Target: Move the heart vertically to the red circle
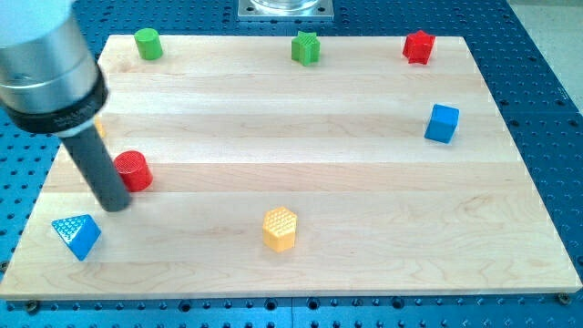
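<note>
The red circle (134, 170) is a short red cylinder at the board's left. My tip (114, 206) rests on the board just left of and below it, touching or nearly touching its side. A sliver of a yellow block (100, 129) shows above the red circle, behind my rod. Most of it is hidden, so I cannot make out its shape. No other block in view looks like a heart.
A green cylinder (148, 43), green star (306, 47) and red star (418, 46) line the top edge. A blue cube (442, 123) sits at the right, a yellow hexagon (280, 228) at bottom centre, and a blue triangle (76, 234) at bottom left.
</note>
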